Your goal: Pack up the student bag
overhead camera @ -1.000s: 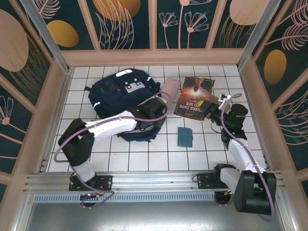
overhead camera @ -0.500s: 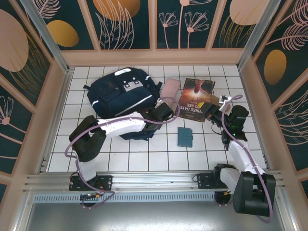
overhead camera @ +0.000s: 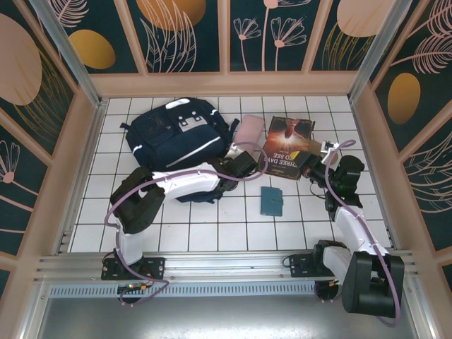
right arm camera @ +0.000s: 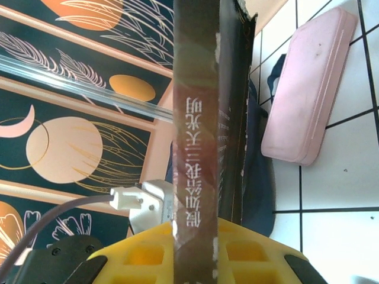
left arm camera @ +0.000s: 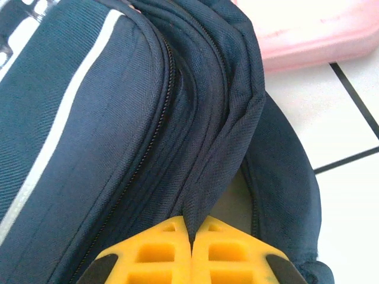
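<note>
counter: white tiles w/ dark grout, walled on 3 sides by floral panels.
student bag: back-left of counter, lying flat, white stripe up. By far the biggest item. Zip line runs along its side; inside not visible, can't tell contents.
book: brown cover, right of centre at the back, near bag but apart from it. Spine w/ pale lettering runs up the middle of the rt wrist view.
pink case: flat, betw. bag and book, right against bag's edge; the item closest to bag's near side.
teal wallet: small, alone on tiles in front of book, well apart from bag.
left pincer: yellow fingers together, clamped on a fold of bag fabric at its right edge.
right pincer: clamped on the book's edge.
</note>
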Controlling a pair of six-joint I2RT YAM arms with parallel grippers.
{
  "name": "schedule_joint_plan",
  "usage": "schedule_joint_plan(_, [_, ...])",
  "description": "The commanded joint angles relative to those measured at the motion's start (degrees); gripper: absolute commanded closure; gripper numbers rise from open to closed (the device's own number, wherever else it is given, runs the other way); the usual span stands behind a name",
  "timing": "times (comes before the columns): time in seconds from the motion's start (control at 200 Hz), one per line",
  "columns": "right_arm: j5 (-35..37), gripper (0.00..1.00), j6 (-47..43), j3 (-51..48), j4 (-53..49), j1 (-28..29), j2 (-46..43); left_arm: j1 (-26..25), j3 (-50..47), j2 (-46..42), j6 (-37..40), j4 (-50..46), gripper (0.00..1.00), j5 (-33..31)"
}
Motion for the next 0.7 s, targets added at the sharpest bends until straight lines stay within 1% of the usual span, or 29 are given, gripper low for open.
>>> schedule_joint_plan(0.0, [-3.2, 1.00, 1.3, -0.8, 7.0, 0.2, -1.2, 0.9, 2.8, -3.8, -0.9, -2.2, 1.00, -7.9])
schedule_joint_plan(0.065, [-3.4, 1.00, 1.4, -0.9, 7.9, 1.4, -1.0, 0.9, 4.3, -6.1, -0.6, -2.4, 1.00, -8.8])
schedule_joint_plan(0.155, [-3.4, 1.00, 1.3, -0.8, 9.4, 4.8, 0.0, 0.9, 7.4, -8.2, 0.1, -2.8, 1.00, -10.4])
schedule_joint_plan(0.28, [-2.5, 1.00, 1.0, 0.2, 12.3, 12.7, 4.2, 1.0, 11.3, -9.6, 2.2, -2.2, 1.00, -12.5])
schedule_joint_plan(0.38, [-1.4, 1.00, 3.7, 0.4, 18.3, 18.8, 10.6, 1.4, 13.3, -10.5, 4.3, -0.7, 1.00, -12.7])
schedule_joint_plan(0.505, [-0.7, 1.00, 7.7, 1.5, 26.8, 24.2, 19.6, 1.6, 15.2, -10.6, 5.9, 0.4, 1.00, -12.2])
schedule_joint_plan(0.596, [0.0, 1.00, 8.0, 4.9, 28.3, 27.4, 24.6, 1.6, 15.7, -10.8, 5.9, 0.8, 1.00, -11.2])
schedule_joint_plan(0.696, [0.0, 1.00, 7.8, 10.1, 28.6, 29.8, 30.5, 1.6, 15.0, -11.6, 6.2, 1.8, 1.00, -9.2])
